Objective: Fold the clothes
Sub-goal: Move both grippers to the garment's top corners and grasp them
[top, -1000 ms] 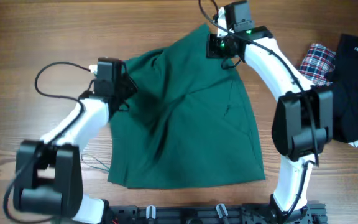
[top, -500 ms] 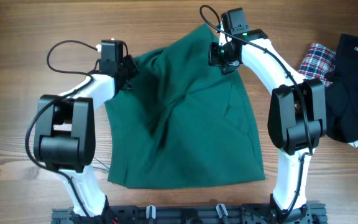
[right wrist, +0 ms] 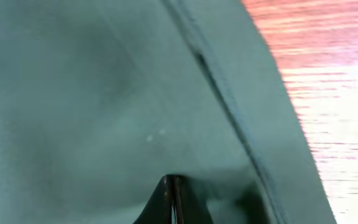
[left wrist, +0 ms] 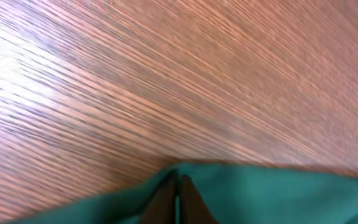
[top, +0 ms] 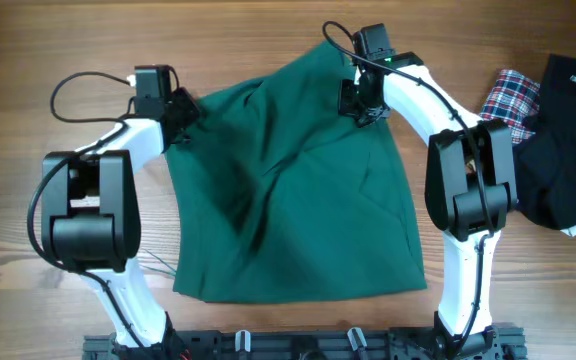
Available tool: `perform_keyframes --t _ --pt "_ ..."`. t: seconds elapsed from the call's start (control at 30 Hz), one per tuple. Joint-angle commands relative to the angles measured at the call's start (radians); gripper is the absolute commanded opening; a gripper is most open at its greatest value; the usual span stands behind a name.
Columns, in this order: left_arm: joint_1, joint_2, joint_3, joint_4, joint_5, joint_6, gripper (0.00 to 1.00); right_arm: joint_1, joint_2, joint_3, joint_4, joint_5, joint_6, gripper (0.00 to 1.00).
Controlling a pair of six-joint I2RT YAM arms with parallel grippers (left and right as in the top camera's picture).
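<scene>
Table (top: 28, 40): plaid cloth (top: 508, 98), black garment (top: 568, 140) right of clothes (top: 298, 200).

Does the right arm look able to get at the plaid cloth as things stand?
Probably not at once. Only bare table seems to separate it from the plaid cloth, but its tool is shut and empty on the green garment near the top edge, so it must open first.

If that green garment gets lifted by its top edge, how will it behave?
The green garment will probably sag and drape; it lies in soft creases. It looks light for its size, thin and flat on the table. Held at two points, its middle likely droops.
</scene>
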Motion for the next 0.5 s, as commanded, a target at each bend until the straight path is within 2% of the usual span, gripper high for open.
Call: perform_keyframes --t 0.0,0.2,0.47 --pt "0.041 0.021 0.016 0.024 0.001 0.045 0.05 -0.015 0.011 0.007 -0.027 0.065 0.021 0.04" --pt "0.053 0.064 0.016 0.065 0.001 0.055 0.05 -0.049 0.032 -0.014 -0.046 0.071 0.046 0.04" --pt "0.054 0.122 0.016 0.098 -0.033 0.124 0.05 -0.091 0.034 -0.032 -0.097 0.193 0.082 0.04"
